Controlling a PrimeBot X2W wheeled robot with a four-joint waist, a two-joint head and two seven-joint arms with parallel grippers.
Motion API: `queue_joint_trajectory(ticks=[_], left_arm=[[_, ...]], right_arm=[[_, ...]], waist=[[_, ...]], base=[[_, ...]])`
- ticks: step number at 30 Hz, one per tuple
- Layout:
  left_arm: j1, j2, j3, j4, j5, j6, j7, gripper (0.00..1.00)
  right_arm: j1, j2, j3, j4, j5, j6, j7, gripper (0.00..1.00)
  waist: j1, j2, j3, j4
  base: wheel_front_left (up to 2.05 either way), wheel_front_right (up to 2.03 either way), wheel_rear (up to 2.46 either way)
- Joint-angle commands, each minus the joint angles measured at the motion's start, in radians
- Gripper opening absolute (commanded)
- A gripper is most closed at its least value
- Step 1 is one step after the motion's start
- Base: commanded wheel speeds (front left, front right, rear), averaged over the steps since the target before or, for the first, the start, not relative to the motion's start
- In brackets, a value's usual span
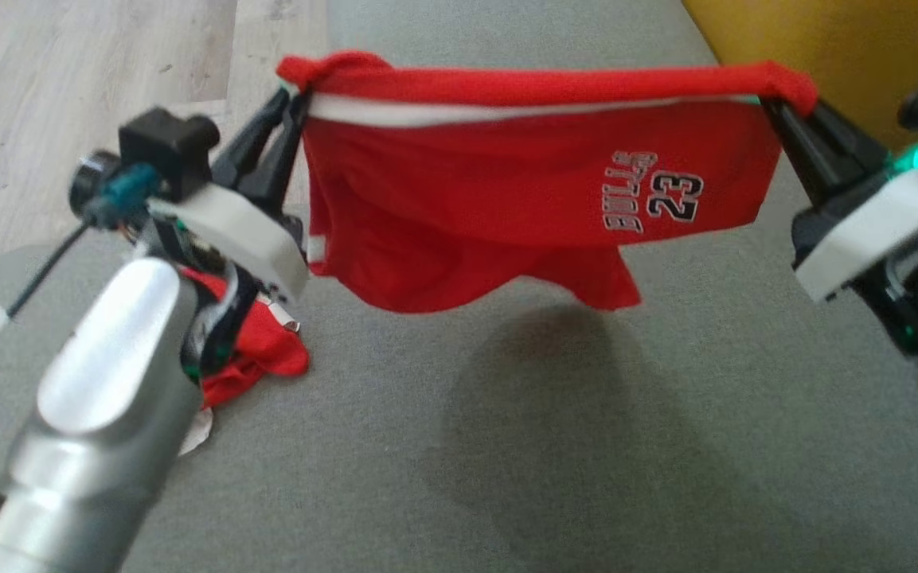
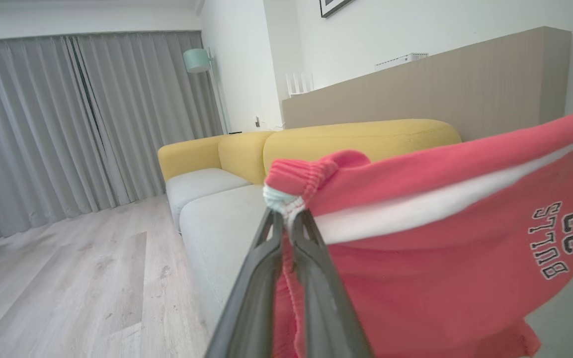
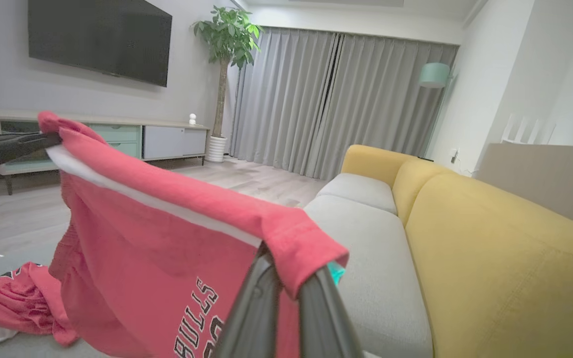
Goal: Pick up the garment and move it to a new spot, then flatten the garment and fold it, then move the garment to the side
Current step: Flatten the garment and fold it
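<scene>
Red garment [image 1: 506,199] — white stripe, black-and-white lettering — grey seat [image 1: 506,446].

Garment [image 1: 506,199] hung stretched btw left gripper [image 1: 290,103] & right gripper [image 1: 771,105], above sofa seat [image 1: 506,446]; 2nd garment [image 1: 267,358] lay on seat, near left; backrest [image 1: 825,48] far right.

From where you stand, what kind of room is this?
Most likely a home living room: there is a yellow sofa with grey seat cushions, a TV mounted on the wall, and a tall potted plant by the curtains.
</scene>
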Motion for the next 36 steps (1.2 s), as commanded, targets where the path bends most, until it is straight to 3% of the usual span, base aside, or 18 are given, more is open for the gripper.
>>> queue_joint_trajectory(ticks=[1, 12, 16, 21, 27, 32, 36], left_arm=[[-0.027, 0.031, 0.046, -0.039, -0.008, 0.009, -0.002, 0.00], [0.118, 0.068, 0.060, -0.261, -0.048, 0.085, 0.059, 0.00], [0.098, 0.070, 0.052, -0.264, -0.043, 0.098, 0.097, 0.00], [0.016, 0.063, 0.057, -0.209, -0.058, 0.082, 0.137, 0.00], [-0.242, 0.029, 0.084, -0.023, -0.041, 0.045, 0.118, 0.00], [-0.448, -0.028, 0.118, 0.155, -0.011, 0.043, -0.015, 0.00], [-0.510, -0.076, 0.121, 0.274, -0.003, 0.037, -0.117, 0.00]], right_arm=[[0.006, -0.024, -0.017, -0.027, -0.006, -0.001, -0.002, 0.00], [0.211, 0.014, -0.211, -0.188, -0.055, -0.001, 0.092, 0.00], [0.198, 0.033, -0.218, -0.201, -0.065, -0.001, 0.135, 0.00], [0.089, 0.036, -0.173, -0.146, -0.063, -0.001, 0.158, 0.00], [-0.228, 0.052, -0.100, 0.103, -0.091, -0.001, 0.061, 0.00], [-0.480, 0.102, -0.107, 0.370, -0.173, -0.001, -0.122, 0.00], [-0.565, 0.138, -0.127, 0.546, -0.217, -0.001, -0.227, 0.00]], waist=[[0.0000, -0.0001, 0.001, 0.001], [0.0000, -0.0001, 0.042, -0.017], [0.0000, -0.0001, 0.083, -0.039], [0.0000, -0.0001, 0.160, -0.075], [0.0000, -0.0001, 0.300, -0.110], [0.0000, -0.0001, 0.368, -0.114], [0.0000, -0.0001, 0.388, -0.100]], base=[[0.00, 0.00, 0.00], [0.00, 0.00, 0.00], [0.00, 0.00, 0.00], [0.00, 0.00, 0.00], [0.00, 0.00, 0.00], [0.00, 0.00, 0.00], [0.00, 0.00, 0.00]])
